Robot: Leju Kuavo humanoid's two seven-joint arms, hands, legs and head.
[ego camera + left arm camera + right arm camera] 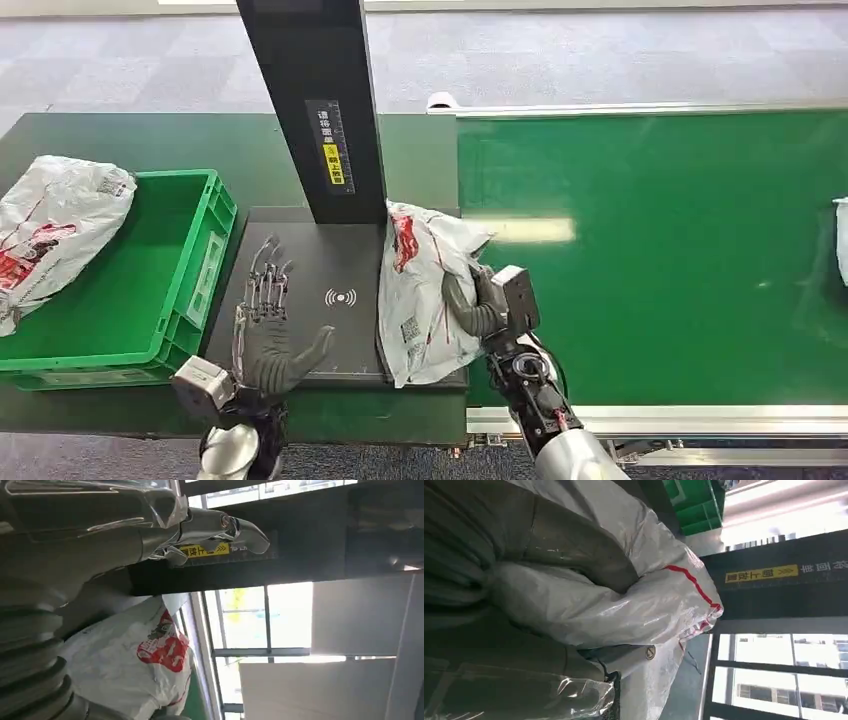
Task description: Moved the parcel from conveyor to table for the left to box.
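Observation:
A white plastic parcel (418,296) with red print lies on the right edge of the black scanner platform (300,260), overlapping the green conveyor belt (660,260). My right hand (478,302) grips the parcel's right side; in the right wrist view the white bag (624,600) is bunched between the thumb and fingers. My left hand (268,330) hovers open over the black platform, fingers spread, a short way left of the parcel. The left wrist view shows the same parcel (135,670) beyond my left hand (215,527).
A green crate (130,290) stands left of the platform with another white parcel (50,230) draped over its far left rim. A black post (315,110) rises from the platform's back. Another white bag (840,240) sits at the belt's right edge.

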